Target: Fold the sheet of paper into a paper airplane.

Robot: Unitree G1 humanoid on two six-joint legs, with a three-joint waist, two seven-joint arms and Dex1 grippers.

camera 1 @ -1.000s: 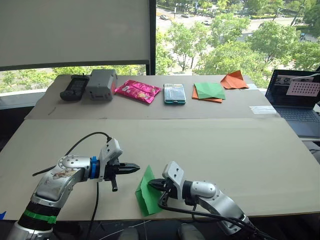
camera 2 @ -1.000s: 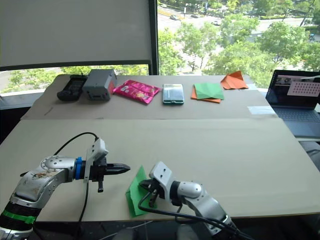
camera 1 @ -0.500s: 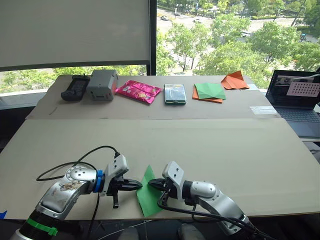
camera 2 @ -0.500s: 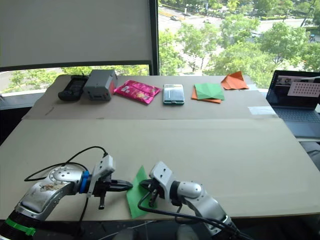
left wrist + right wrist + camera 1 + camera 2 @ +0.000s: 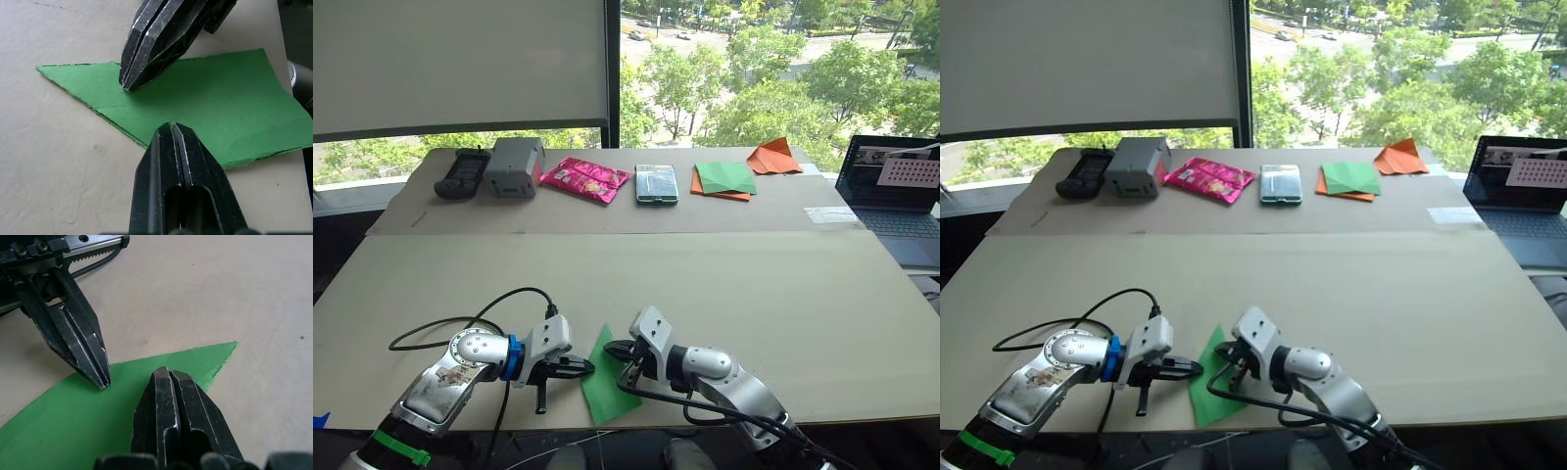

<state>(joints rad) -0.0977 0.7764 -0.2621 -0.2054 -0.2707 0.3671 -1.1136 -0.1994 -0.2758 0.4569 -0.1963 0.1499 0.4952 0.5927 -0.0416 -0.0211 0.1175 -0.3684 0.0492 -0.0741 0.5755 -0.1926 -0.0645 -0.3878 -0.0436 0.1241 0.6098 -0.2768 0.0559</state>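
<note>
The paper point(image 5: 600, 379) lies at the table's point(image 5: 783, 294) near edge, long axis 12-to-6, both closed grippers pressing it: left gripper point(image 5: 587, 367) at 9, right gripper point(image 5: 613, 349) at 2.

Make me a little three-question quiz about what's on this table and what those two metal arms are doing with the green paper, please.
1. True or false: both hands have their fingers pressed together, tips on the bright green paper.
2. Multiple choice: where does that paper lie? A) beside the laptop B) at the table's near edge, one corner past it C) on the pink packet
3. Which item sits between the pink packet and the darker green sheet at the far side?

Key: 1. True: the left hand and right hand are both shut, their tips on the paper from opposite sides. 2. B. 3. A small clear case with a teal rim.
</note>
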